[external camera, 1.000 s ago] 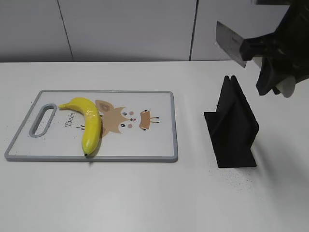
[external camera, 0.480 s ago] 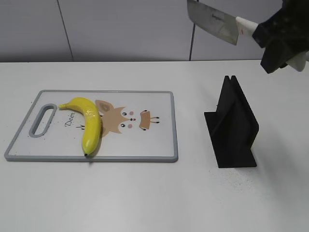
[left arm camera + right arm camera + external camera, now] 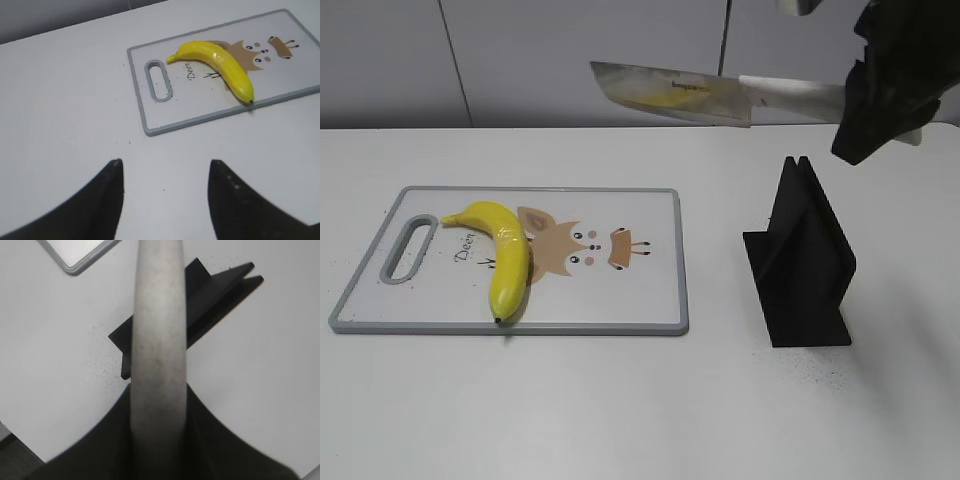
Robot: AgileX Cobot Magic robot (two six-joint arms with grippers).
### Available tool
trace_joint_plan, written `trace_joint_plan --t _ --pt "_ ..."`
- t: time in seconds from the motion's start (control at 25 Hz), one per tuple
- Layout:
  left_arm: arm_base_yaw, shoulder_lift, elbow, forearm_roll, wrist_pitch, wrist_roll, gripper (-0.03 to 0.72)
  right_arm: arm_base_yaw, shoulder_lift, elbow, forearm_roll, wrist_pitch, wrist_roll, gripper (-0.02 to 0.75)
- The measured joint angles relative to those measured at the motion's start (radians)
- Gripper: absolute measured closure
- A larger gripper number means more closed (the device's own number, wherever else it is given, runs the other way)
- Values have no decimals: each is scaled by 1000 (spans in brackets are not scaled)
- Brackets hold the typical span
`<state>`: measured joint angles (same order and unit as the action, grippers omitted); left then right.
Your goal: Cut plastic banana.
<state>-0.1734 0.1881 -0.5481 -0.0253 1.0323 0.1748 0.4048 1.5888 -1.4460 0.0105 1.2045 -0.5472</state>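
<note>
The plastic banana (image 3: 505, 256) lies on the left half of the cutting board (image 3: 650, 300), stem toward the board's handle slot; it also shows in the left wrist view (image 3: 220, 64). My right gripper (image 3: 865, 95) is shut on the pale handle (image 3: 159, 340) of a cleaver knife (image 3: 670, 95). The knife is held high, blade pointing left, above the board's far right edge and well apart from the banana. My left gripper (image 3: 165, 167) is open and empty over bare table, short of the board's handle end. It is out of the exterior view.
A black knife stand (image 3: 800, 265) stands upright on the table right of the cutting board, below the right gripper; it also shows in the right wrist view (image 3: 210, 305). A grey wall runs behind the white table.
My right gripper swung the knife from a steep tilt near the stand to near level, and the blade moved left toward the cutting board. The banana and board have not moved.
</note>
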Motion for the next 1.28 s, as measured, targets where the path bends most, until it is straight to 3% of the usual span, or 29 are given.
trace_joint_plan --t 0.28,0.56,0.88,1.0,1.28 --pt "0 172 -83 -30 -34 129 167 1 109 -129 87 -1 -314 556" --pt "-9 361 -227 -94 -54 309 167 1 237 -274 132 0 -467 556" --pt "-107 607 -410 -100 -55 451 167 1 361 -404 234 -1 -623 556" --pt "-119 711 -482 -105 -53 501 167 1 391 -422 263 -3 -674 556" --pt "-120 1029 -729 -134 -19 741 167 1 450 -428 321 -4 -737 556"
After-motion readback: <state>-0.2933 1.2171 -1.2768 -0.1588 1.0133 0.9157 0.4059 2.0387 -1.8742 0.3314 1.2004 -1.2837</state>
